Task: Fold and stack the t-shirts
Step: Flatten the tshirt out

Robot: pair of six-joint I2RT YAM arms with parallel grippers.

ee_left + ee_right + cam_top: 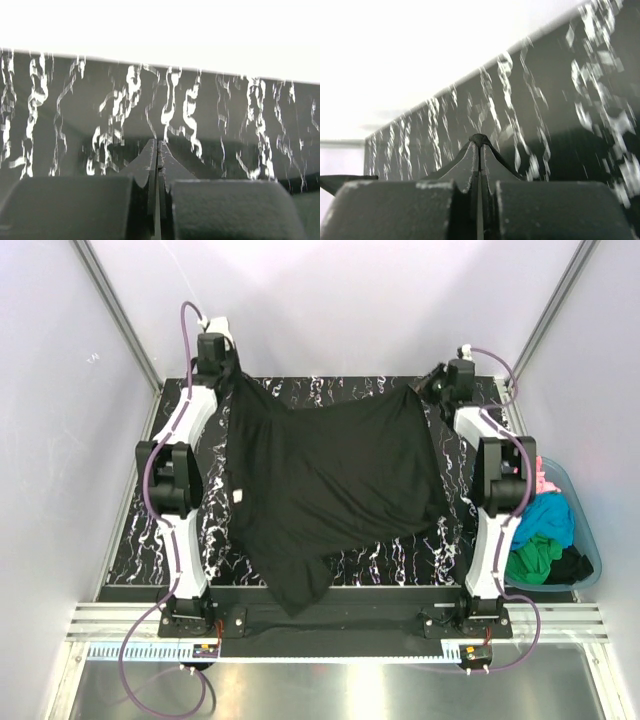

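Both arms are stretched to the far side of the black, white-veined marble-pattern desk point(330, 388), and the large black cloth t-shirt point(330, 475) lies spread between them. The left hand point(157, 190) is clamped tight on a thin ridge of black fabric at the shirt's far left corner, with no gap between its fingers point(70, 205). The right hand point(479, 200) does the same at the far right corner, pinching a peaked fold of cloth. The far hem sags a little between the two grips. The body of the shirt drapes flat over the middle of the desk, and one tail of it trails past the near edge between the arm bases. Off to the right, beside the right arm, sits the translucent teal plastic tub point(592, 540), holding a bunched pink shirt point(545, 483), a turquoise-blue one point(548, 520) and a green one point(530, 560).
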